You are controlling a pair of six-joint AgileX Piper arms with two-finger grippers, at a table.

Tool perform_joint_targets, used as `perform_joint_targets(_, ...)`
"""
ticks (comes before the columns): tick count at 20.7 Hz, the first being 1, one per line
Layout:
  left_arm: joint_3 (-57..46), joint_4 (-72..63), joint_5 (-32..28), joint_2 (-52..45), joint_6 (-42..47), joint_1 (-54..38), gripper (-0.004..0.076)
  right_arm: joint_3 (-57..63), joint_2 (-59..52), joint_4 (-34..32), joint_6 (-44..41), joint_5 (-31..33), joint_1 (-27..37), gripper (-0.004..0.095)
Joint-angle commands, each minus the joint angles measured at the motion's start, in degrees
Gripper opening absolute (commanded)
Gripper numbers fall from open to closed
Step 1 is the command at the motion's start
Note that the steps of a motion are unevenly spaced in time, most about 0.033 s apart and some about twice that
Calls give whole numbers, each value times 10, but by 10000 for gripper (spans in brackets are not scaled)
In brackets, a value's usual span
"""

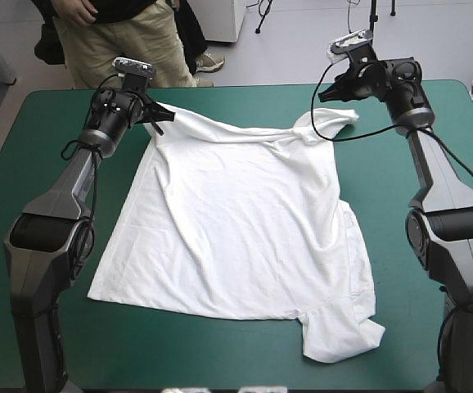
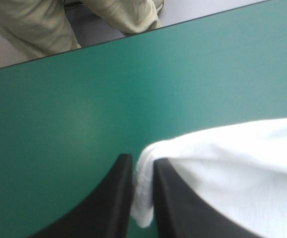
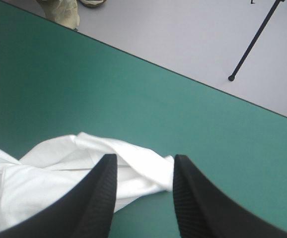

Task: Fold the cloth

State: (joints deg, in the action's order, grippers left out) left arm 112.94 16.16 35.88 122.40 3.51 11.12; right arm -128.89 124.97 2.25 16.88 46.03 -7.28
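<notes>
Lying spread across the middle of the counter (image 1: 40,164), the T-shirt (image 1: 245,229) is mostly flat, with slack creases running back from its far edge and one sleeve (image 1: 339,336) bunched at the near right corner. Its far left corner is seen between the left fingers (image 2: 118,198), which are opening, with a fold of white cloth showing in the narrow gap. The far right corner is twisted into a small roll, and the right fingers (image 3: 101,198) are spread apart well above it, with nothing gripped yet. The step in hand is judged to be the opening of both grippers, so that the cloth is left free. For a later fold to be done well, the right fingers should be lowered until the whole roll is enclosed, then closed fully before any lift is made. Both corners should be raised together and at equal height, so that the far edge is drawn taut and the creases are pulled out. Unless the bunched sleeve is smoothed, a lopsided bundle is likely
</notes>
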Motion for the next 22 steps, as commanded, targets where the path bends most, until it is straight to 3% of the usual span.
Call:
perform_joint_targets(1,17,-8,-65,-25,7,-2,384,-23,-44,-1,5,-55,12,401)
perform_joint_targets(3,21,-8,-82,-24,11,-2,586,-30,-57,-1,4,-39,19,401)
perform_joint_targets(4,30,-7,-81,-25,11,-2,603,-33,-64,-1,4,-28,19,401)
perform_joint_targets(8,124,-45,13,-40,8,-2,577,-33,-119,-5,12,55,20,401)
perform_joint_targets(11,139,-116,120,-94,-71,-2,529,-28,-168,2,11,150,20,401)
perform_joint_targets(15,135,-205,241,-170,-125,-2,484,26,-255,77,22,221,20,401)
perform_joint_targets(18,135,-254,323,-220,-149,-2,484,151,-343,104,24,243,19,401)
perform_joint_targets(22,133,-263,381,-265,-155,-2,484,315,-444,117,17,223,19,401)
